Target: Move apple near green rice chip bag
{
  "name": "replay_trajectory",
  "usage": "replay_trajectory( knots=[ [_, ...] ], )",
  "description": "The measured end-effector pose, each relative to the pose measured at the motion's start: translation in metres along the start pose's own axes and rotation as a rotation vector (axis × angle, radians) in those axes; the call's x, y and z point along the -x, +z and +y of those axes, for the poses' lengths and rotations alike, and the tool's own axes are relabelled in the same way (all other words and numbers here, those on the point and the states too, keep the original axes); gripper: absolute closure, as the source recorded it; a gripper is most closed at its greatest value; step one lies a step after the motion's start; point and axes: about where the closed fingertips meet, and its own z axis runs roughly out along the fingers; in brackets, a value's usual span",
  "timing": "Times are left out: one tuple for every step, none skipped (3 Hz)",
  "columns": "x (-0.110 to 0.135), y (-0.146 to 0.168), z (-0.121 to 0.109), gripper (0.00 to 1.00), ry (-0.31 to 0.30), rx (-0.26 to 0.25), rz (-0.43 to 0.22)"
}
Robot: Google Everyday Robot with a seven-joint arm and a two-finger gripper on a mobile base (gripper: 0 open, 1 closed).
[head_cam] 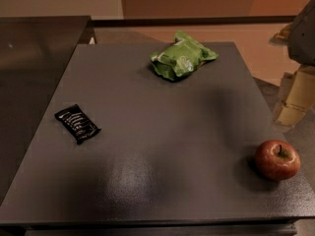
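Camera view: one apple [277, 160] hugged the near-right tabletop [162, 132] edge, one green rice chip bag [181, 56] far across open room; gripper [304, 33] far right, grip unreadable.

the table [162, 132] is a dark matt grey with a fine speckled sheen. on it, the green rice chip bag [181, 57] is bright glossy green with white markings, the apple [277, 160] is red with yellowish speckles and a brown stem, and the small wrapper [77, 123] is black with white print. the gripper [295, 100], at the right edge of the view just off the table's right side, shows pale cream-yellow below a grey part, and the floor [256, 48] beyond the table is peach-tan.
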Motion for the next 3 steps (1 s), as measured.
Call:
replay_trajectory(
  knots=[
    [0.000,0.000,0.000,0.00,0.000,0.000,0.000],
    [0.001,-0.002,0.000,0.00,0.000,0.004,0.002],
    [-0.010,-0.003,0.010,0.00,0.008,0.022,-0.016]
  ],
)
